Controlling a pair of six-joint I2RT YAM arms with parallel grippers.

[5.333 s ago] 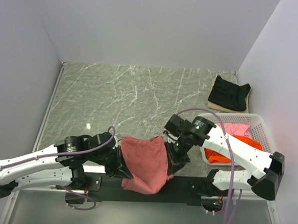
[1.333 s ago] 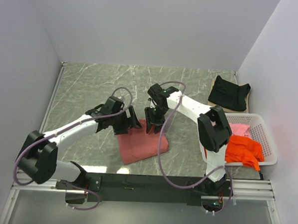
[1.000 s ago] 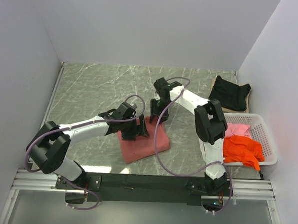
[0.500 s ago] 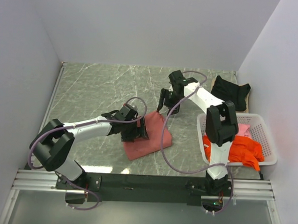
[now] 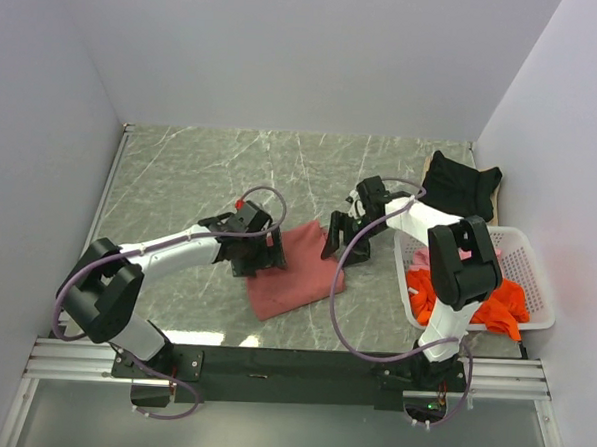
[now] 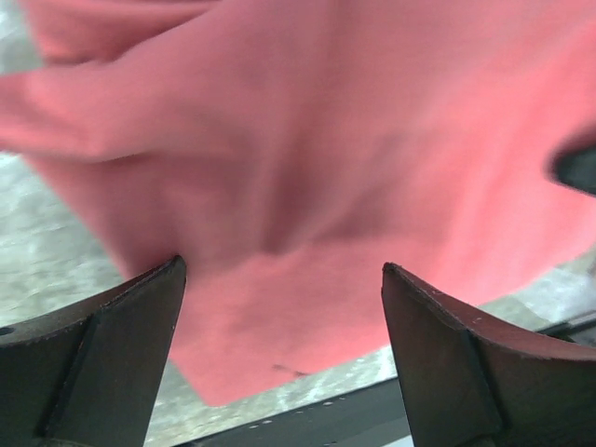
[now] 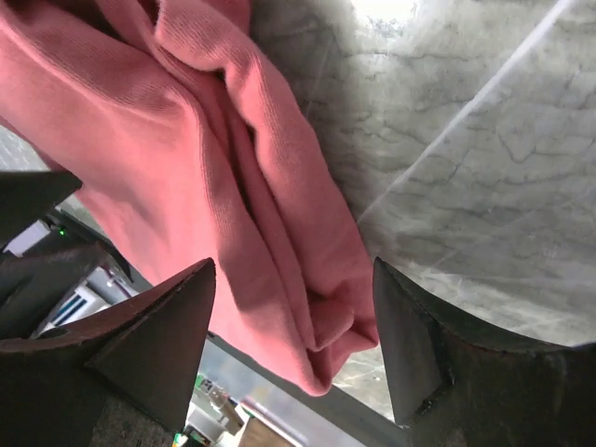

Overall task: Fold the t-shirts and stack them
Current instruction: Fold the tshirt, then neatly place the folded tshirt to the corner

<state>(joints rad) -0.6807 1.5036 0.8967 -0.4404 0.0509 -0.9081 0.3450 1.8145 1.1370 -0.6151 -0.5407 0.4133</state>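
The brick-red t-shirt lies folded on the marble table. My left gripper hovers open over its left part; in the left wrist view the red cloth fills the space beyond the spread fingers. My right gripper stands open at the shirt's right edge. There the folded edge lies between wide-apart fingertips without being pinched. The black t-shirt lies folded at the back right. The orange t-shirt and the pink t-shirt are in the basket.
The white lattice basket stands at the right edge, close to the right arm. A tan board lies under the black shirt. White walls close off the left, back and right; a black rail runs along the near edge.
The right gripper has opened wider and swung from the far side of the red shirt down to its right edge. The left gripper shifted slightly left and stayed open.
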